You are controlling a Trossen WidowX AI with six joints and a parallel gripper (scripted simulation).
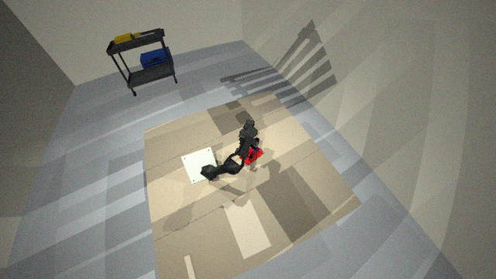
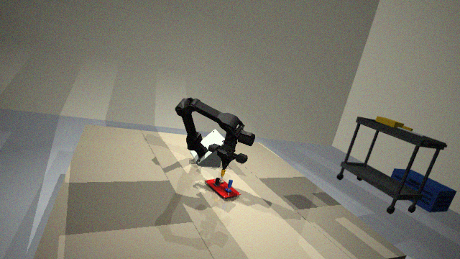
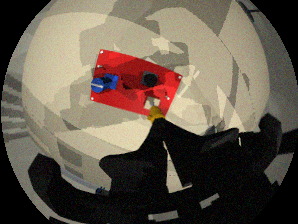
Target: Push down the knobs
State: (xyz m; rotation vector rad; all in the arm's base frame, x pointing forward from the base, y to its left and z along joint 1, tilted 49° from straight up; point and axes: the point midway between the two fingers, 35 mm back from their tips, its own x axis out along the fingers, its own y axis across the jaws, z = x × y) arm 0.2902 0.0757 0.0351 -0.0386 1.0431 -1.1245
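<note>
The red circuit board (image 1: pixel 260 153) (image 2: pixel 220 189) (image 3: pixel 122 63) stands on the table. The yellow knob (image 2: pixel 223 173) (image 3: pixel 155 114) stands upright above a pale potentiometer (image 3: pixel 151 103), with a short light stretch showing below it in the exterior view. The blue knob (image 2: pixel 230 183) (image 3: pixel 97 85) stands above a blue potentiometer (image 3: pixel 111 81) near the board's other end. How far each knob is down is too small to tell. My gripper (image 2: pixel 224 167) (image 3: pixel 158 121) is shut, with nothing between the fingers. Its tips are at the yellow knob's top; whether they touch is unclear.
A black round part (image 2: pixel 217 181) (image 3: pixel 150 78) stands on the board near the yellow knob. A white plate (image 1: pixel 195 164) (image 2: pixel 213 138) lies by the arm's base. A dark cart (image 1: pixel 151 75) (image 2: pixel 377 180) with yellow and blue things stands beyond the table.
</note>
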